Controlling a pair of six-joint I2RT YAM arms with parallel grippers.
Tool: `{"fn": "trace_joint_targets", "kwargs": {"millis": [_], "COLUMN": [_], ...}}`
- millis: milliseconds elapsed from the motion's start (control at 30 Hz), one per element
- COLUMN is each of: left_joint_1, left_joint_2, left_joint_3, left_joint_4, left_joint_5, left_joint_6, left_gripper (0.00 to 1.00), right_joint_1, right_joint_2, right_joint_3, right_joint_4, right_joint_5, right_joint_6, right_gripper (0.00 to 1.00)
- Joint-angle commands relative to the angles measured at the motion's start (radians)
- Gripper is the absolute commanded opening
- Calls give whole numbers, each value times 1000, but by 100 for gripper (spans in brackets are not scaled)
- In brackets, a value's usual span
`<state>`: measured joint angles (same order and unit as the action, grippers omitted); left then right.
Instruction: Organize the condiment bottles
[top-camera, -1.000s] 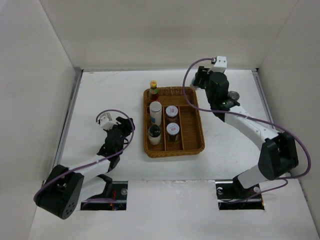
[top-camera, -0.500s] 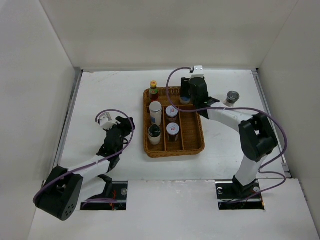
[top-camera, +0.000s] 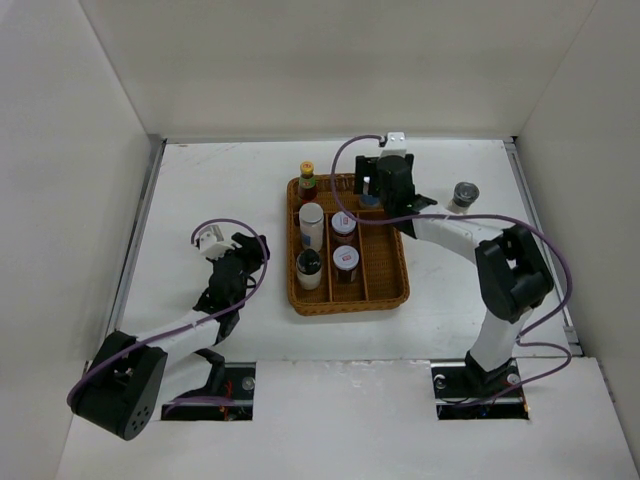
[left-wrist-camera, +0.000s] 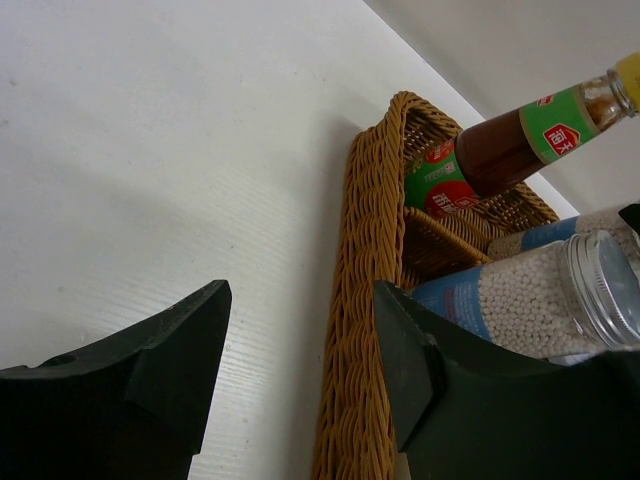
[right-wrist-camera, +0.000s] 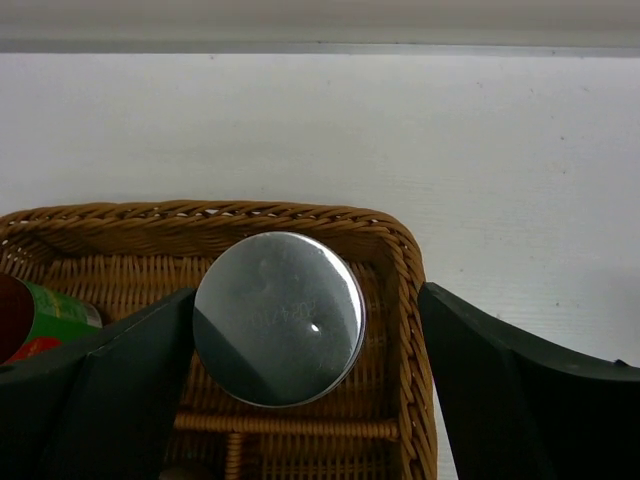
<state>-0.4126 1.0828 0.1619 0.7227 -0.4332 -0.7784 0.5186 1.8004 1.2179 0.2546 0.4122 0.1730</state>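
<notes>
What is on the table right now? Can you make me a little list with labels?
Tray: brown wicker tray, divided
Inside it: sauce bottle, silver-lidded white bottle, black-capped bottle, short jar, second short jar, silver-lidded jar
Right pincer: open, either side of the silver-lidded jar, far right compartment
Left pincer: open, empty, left of the tray
Outside tray: lone jar on the table, right of tray

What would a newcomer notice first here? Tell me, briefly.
The brown wicker tray sits mid-scene, bottles standing in its left and middle compartments. The right gripper hangs open over its far right corner, fingers either side of a silver-lidded jar. A second jar stands alone on the table, right of the tray.
</notes>
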Motion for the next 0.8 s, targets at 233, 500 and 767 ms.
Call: {"fn": "trace_joint_targets", "kwargs": {"millis": [233, 500, 767], "left_joint_1": [5, 7, -8], "left_joint_2": [-18, -12, 16], "left_joint_3": [5, 4, 10], "left_joint_4": [52, 52, 66], "left_joint_5": [1, 10, 20], "left_joint_6": [-7, -10, -13], "left_gripper": [58, 58, 58], "right_joint_1": [-30, -291, -420], "right_joint_2": [-308, -400, -239], "right_joint_3": [-56, -248, -245], "right_joint_4": [46, 25, -71], "right_joint_5": [27, 278, 211], "right_joint_6": [34, 95, 114], "right_gripper": [100, 100, 100]}}
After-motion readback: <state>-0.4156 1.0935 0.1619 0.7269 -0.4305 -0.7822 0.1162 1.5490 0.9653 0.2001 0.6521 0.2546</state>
